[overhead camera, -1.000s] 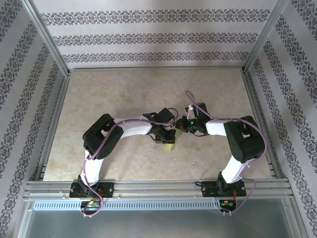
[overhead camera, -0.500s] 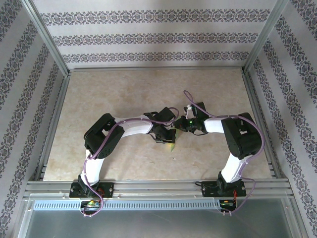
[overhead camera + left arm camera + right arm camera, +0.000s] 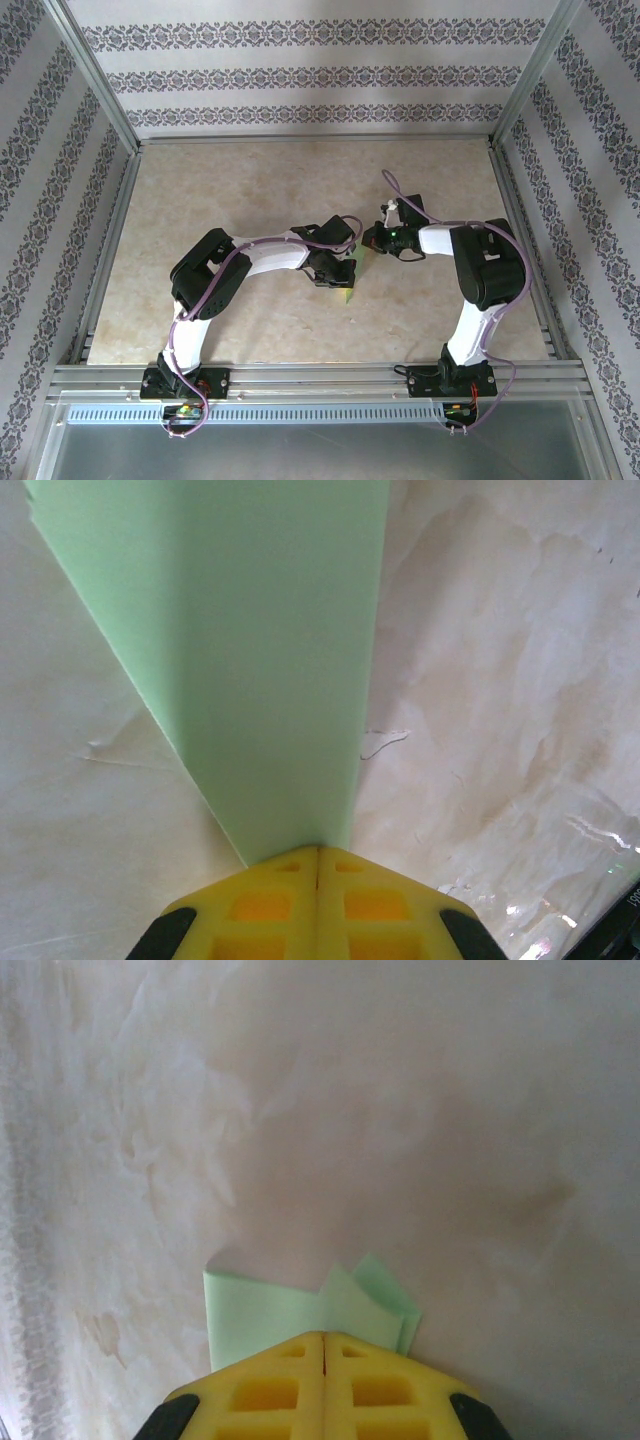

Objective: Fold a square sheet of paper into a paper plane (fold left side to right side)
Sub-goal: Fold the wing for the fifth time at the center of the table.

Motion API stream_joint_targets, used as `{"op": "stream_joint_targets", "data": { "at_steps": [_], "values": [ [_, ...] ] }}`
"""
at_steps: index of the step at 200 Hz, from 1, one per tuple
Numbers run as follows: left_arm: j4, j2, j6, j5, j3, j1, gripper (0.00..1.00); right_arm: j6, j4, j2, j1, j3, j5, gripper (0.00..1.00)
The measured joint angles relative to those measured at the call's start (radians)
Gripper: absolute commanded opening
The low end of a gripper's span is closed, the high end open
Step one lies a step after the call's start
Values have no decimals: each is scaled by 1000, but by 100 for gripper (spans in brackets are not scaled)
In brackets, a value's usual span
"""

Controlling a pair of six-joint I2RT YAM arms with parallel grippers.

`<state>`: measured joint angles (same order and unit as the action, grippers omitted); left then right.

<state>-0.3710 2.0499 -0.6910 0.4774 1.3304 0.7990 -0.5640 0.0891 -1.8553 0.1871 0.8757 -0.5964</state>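
Beige mottled tabletop (image 3: 250,190), matte, within patterned walls. Paper plane (image 3: 260,660): thin light-green paper, a slim tapering wedge with crisp edges, lying near table centre. Left gripper (image 3: 318,855): yellow jaws together, tip on the narrow end, at the paper's 7 o'clock. Right gripper (image 3: 325,1340): jaws likewise closed, at 1 o'clock over layered corners. Risk: closed tips dragging could skid or crumple the paper and spring the folds.

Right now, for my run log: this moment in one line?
left hand: shut, tips at paper | right hand: shut, tips at paper | paper: green, folded, on table
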Motion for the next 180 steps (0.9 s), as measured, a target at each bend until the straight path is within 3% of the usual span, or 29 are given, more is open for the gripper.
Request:
{"op": "stream_joint_targets", "data": {
  "at_steps": [93, 142, 180],
  "values": [
    [0, 0, 0, 0, 0, 0, 0, 37, -74, -37, -82, 107, 29, 0],
    [0, 0, 1, 0, 0, 0, 0, 26, -97, 182, -65, -15, 23, 0],
    [0, 0, 4, 0, 0, 0, 0, -43, -93, 277, 23, -149, -4, 0]
  ]
}}
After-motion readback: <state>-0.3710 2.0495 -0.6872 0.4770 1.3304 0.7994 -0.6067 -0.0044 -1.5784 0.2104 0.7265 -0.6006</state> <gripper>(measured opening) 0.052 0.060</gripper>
